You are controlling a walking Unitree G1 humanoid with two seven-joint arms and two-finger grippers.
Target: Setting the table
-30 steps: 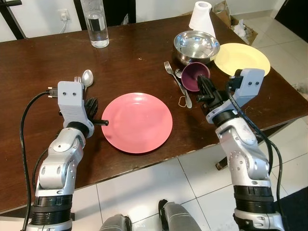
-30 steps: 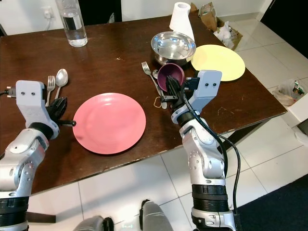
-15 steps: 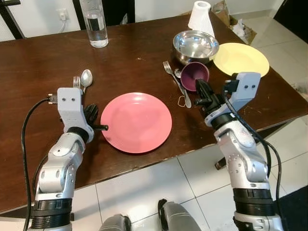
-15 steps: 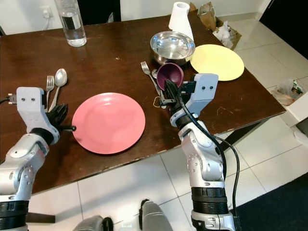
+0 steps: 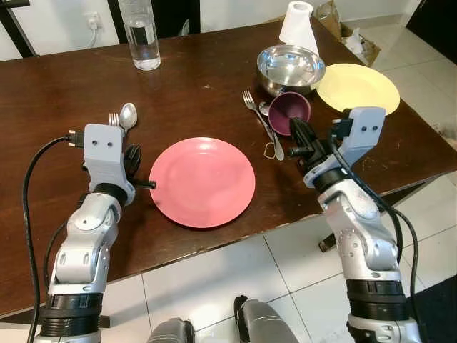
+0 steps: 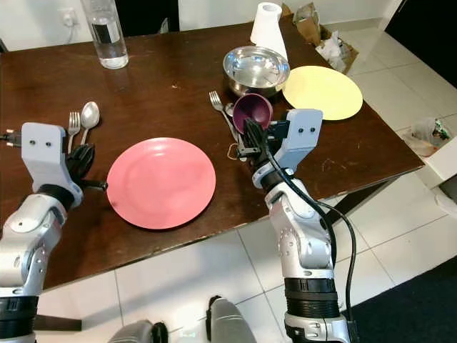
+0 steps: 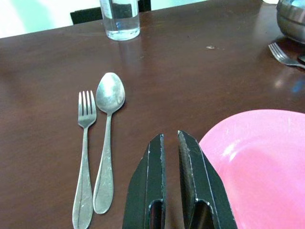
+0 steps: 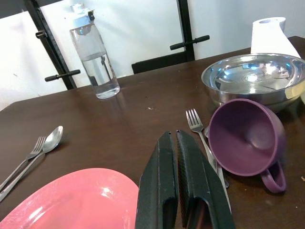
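Observation:
A pink plate (image 5: 202,181) lies near the front edge of the dark wooden table (image 5: 200,86). A fork (image 7: 85,143) and a spoon (image 7: 108,124) lie side by side to its left. My left gripper (image 5: 133,150) hovers shut between that cutlery and the plate's left rim. A purple cup (image 5: 289,113) lies on its side to the plate's right, over a second fork (image 5: 253,107) and a spoon. My right gripper (image 5: 293,124) is shut, just in front of the cup and holding nothing. In the right wrist view the fingers (image 8: 164,157) point past the cup (image 8: 245,138).
A steel bowl (image 5: 290,66) and a yellow plate (image 5: 357,87) sit behind the cup. A paper towel roll (image 5: 298,21) and a water bottle (image 5: 141,36) stand at the far edge. A small ring (image 5: 271,150) lies by the fork. White tiled floor (image 5: 285,264) lies below.
The camera view has barely changed. My left gripper has edged a little towards the fork and spoon. The right gripper has barely moved beside the cup.

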